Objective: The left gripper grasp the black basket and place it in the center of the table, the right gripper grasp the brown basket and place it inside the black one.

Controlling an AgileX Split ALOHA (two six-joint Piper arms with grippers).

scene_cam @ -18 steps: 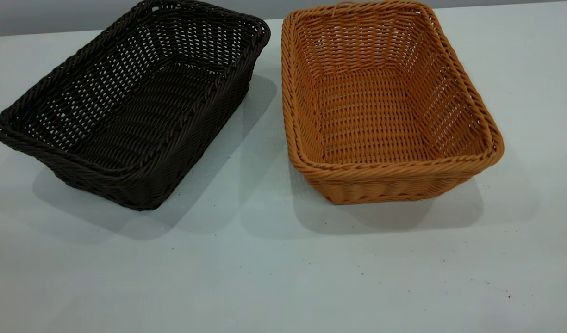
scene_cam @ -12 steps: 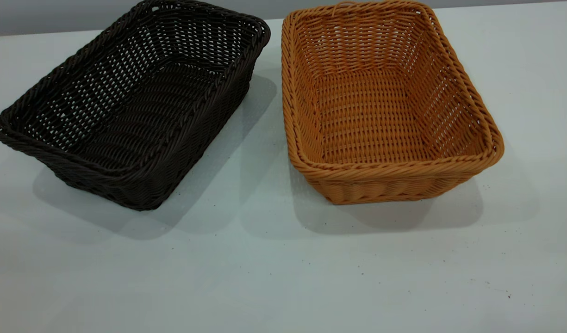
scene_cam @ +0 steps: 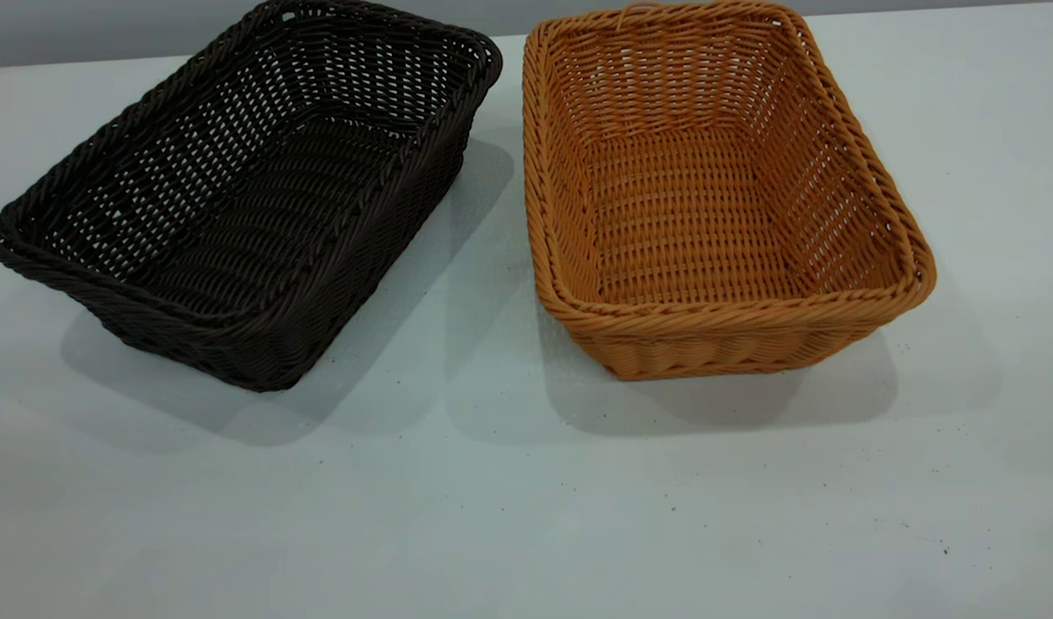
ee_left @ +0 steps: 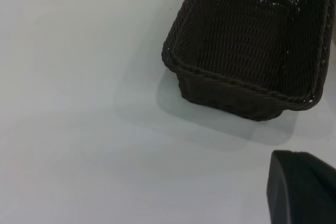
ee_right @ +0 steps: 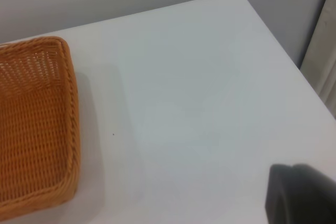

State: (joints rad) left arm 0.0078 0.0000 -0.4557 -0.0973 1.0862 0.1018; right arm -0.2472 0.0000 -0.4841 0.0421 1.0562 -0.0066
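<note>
Baskets apart on the desk [scene_cam: 509, 516]

We see the black basket [scene_cam: 242, 189] upper left, the brown basket [scene_cam: 715, 189] upper right; we cannot tell either tool's opening.

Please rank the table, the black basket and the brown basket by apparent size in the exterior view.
1. The table, far the largest.
2 and 3. The brown basket and the black basket look alike in size; their differing angles to the camera leave the order unsure.
</note>
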